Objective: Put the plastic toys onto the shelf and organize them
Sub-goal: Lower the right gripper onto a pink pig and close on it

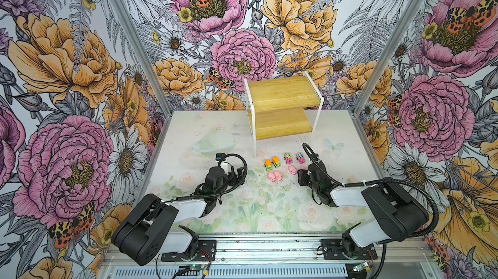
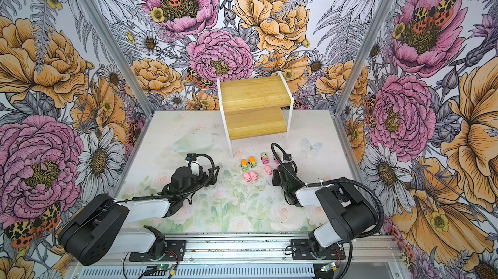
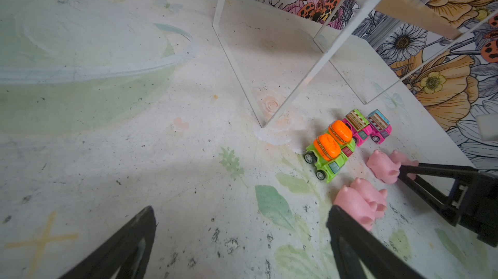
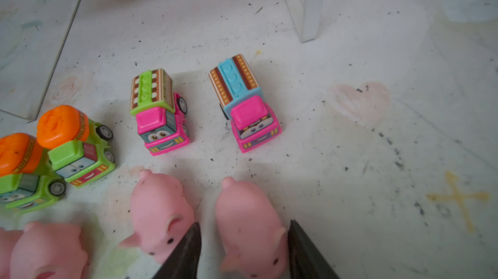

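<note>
The shelf (image 1: 283,108) stands at the back of the mat with both bamboo boards bare. In front of it two green trucks (image 1: 272,163) stand side by side, with two pink trucks (image 4: 159,118) (image 4: 248,108) to their right. Closer to me, a pair of pink pigs (image 1: 275,176) lies together and two more lie apart. My right gripper (image 4: 244,248) is low on the mat, its open jaws straddling the right-hand pig (image 4: 250,223); one finger touches its ear and a gap shows at the other finger. My left gripper (image 3: 241,226) is open and empty, left of the pig pair (image 3: 358,202).
The shelf's thin white side frames (image 3: 272,108) reach down to the mat just behind the trucks. Floral walls with metal corner posts (image 1: 134,48) close in the mat on three sides. A metal rail (image 1: 269,245) carrying both arm bases runs along the front.
</note>
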Available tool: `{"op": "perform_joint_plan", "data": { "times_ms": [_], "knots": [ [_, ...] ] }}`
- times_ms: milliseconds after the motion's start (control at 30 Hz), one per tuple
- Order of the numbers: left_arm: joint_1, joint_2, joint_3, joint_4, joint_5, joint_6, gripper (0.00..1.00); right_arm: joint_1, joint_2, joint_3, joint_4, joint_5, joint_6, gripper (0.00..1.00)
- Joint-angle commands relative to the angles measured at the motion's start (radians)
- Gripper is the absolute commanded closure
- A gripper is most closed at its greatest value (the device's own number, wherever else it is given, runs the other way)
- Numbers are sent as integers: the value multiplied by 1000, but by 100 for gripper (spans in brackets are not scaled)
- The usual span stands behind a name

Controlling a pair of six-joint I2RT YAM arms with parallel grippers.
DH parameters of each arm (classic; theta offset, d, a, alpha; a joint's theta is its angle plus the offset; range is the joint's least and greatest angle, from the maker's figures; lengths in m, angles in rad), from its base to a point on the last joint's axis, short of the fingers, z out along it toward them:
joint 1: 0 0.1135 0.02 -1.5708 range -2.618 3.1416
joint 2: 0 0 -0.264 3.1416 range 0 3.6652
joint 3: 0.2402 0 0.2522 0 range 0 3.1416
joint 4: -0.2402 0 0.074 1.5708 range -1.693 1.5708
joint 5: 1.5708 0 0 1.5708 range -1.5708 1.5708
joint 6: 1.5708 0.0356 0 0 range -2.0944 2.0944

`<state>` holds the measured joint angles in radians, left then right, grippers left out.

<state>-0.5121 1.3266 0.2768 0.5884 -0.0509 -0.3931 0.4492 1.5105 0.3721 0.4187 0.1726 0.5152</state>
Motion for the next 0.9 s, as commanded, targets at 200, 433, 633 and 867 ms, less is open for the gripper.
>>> {"op": "perform_joint_plan", "data": {
  "times_ms": [200,433,633,867],
  "knots": [
    [12,-25,0,-25,16,20,1,23,37,34,-38,28,-7,58],
    [13,-12,4,-25,21,18,1,22,3,18,-19,30,-16,69],
    [15,2,10,-26,23,19,1,22,-27,11,-5,0,-39,72],
    [17,10,10,-24,28,20,1,23,-38,13,-8,-18,-45,75]
  ]
}}
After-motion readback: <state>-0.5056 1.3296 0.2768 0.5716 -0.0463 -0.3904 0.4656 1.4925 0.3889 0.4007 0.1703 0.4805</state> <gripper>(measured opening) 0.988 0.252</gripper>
